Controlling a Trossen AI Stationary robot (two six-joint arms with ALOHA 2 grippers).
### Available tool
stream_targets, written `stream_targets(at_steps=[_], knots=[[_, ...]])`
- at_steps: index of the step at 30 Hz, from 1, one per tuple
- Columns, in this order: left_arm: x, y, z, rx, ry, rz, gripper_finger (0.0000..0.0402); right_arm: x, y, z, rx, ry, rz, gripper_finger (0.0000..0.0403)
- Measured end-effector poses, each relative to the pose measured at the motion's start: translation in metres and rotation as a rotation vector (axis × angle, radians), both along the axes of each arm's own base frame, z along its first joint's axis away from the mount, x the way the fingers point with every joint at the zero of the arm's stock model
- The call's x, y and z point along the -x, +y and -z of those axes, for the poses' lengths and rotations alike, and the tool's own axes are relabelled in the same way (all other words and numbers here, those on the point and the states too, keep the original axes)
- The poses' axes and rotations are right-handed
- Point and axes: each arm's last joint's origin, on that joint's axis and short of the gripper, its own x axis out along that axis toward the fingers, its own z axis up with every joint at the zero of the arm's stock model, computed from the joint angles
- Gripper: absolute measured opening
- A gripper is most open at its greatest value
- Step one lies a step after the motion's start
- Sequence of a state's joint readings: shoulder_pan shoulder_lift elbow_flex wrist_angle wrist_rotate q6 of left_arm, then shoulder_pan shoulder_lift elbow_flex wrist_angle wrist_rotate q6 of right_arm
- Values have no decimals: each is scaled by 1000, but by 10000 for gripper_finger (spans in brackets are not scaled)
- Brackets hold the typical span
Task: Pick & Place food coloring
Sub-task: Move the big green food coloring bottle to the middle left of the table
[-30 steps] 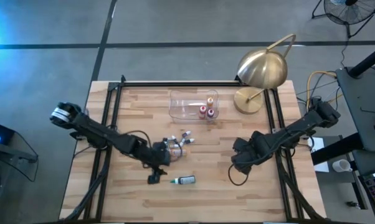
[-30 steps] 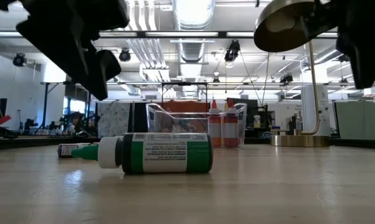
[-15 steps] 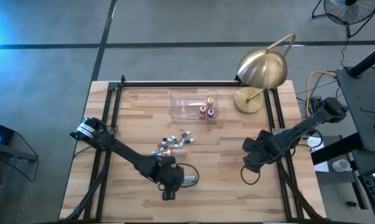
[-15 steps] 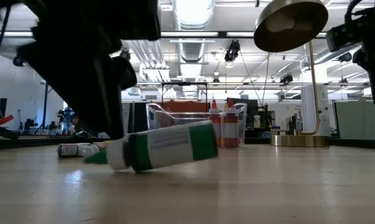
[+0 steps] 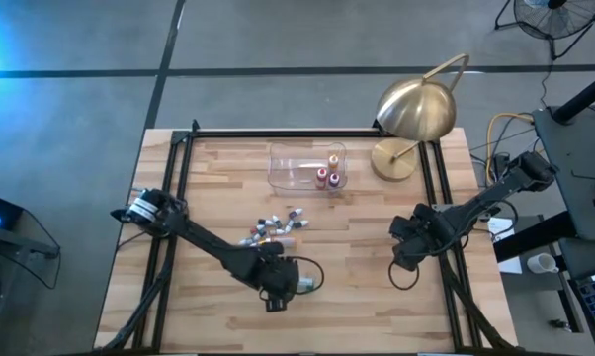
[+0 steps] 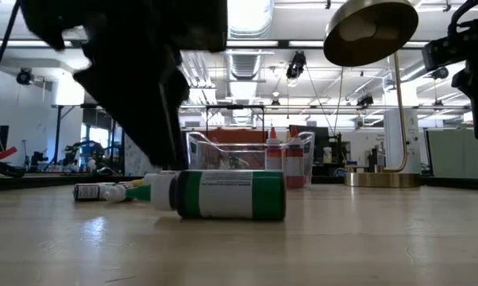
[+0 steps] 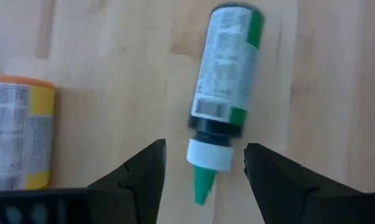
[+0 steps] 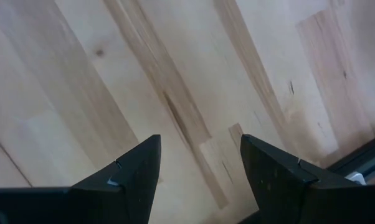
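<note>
A green food coloring bottle (image 7: pixel 225 87) lies on its side on the wood, its white cap and green tip (image 7: pixel 207 163) pointing to the table's left in the low view (image 6: pixel 223 195). My left gripper (image 7: pixel 203 171) is open and comes down from above, one finger on each side of the cap with a gap on both sides (image 5: pixel 281 285). An orange-labelled bottle (image 7: pixel 18 134) lies beside it. Several more small bottles (image 5: pixel 273 229) lie in a cluster at mid table. My right gripper (image 8: pixel 200 162) is open over bare wood on the table's right (image 5: pixel 406 255).
A clear plastic tub (image 5: pixel 296 166) stands toward the far edge with three bottles (image 5: pixel 327 174) upright in it. A brass lamp (image 5: pixel 416 111) fills the far right corner. Black rails (image 5: pixel 174 198) run along the table's sides. Bare wood lies between the arms.
My left gripper has moved from the bottle cluster toward the near edge and right, coming down over the green bottle. The bottle tipped up at its base end half a second ago, shifted a little to the right and lies flat again. My right arm drew slightly right.
</note>
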State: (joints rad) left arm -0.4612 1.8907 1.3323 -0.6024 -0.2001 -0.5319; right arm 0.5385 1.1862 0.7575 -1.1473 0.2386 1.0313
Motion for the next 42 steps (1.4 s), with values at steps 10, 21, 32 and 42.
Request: stream_targets(at_steps=[10, 21, 32, 42], knots=[[-6, 0, 17, 11, 55, 73, 195, 5, -3, 9, 19, 33, -10, 214], [-13, 4, 26, 6, 54, 68, 178, 7, -4, 13, 27, 47, -10, 214], [-12, 31, 4, -24, 221, 69, 91, 7, -5, 13, 52, 36, -11, 214], [9, 83, -71, 474, 820, -129, 91, 5, -7, 13, 21, 40, 53, 214]])
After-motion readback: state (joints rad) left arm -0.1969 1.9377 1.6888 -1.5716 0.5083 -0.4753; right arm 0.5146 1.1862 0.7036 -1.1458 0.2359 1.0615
